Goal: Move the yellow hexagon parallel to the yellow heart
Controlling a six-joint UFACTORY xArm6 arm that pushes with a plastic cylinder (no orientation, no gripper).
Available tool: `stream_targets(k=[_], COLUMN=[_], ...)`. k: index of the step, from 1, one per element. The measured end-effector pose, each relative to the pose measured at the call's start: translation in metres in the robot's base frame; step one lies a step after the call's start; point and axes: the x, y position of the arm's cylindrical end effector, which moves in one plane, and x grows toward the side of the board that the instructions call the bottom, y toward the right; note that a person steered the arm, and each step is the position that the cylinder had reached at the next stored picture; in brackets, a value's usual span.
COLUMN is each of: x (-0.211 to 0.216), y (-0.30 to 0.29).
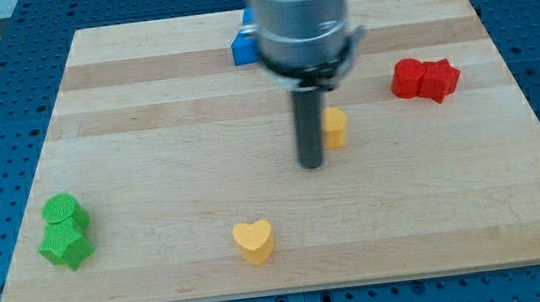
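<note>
The yellow hexagon (335, 125) sits just right of the board's middle, partly hidden behind my rod. My tip (312, 165) rests on the board just left of and slightly below the hexagon, close to it or touching it. The yellow heart (254, 240) lies near the view's bottom edge of the board, well below and left of my tip.
The wooden board (165, 112) lies on a blue perforated table. Two green blocks (64, 230) sit together at the view's lower left. Two red blocks (424, 78) sit together at the upper right. A blue block (244, 45) sits at the top, partly hidden behind the arm.
</note>
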Motion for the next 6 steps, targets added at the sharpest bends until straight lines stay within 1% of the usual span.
stream_targets(k=[1,2,3,4,5,6], x=[0.004,-0.031,-0.021,-0.040,-0.107,-0.120], y=[0.090,0.069,-0.042,-0.069,-0.067,-0.108])
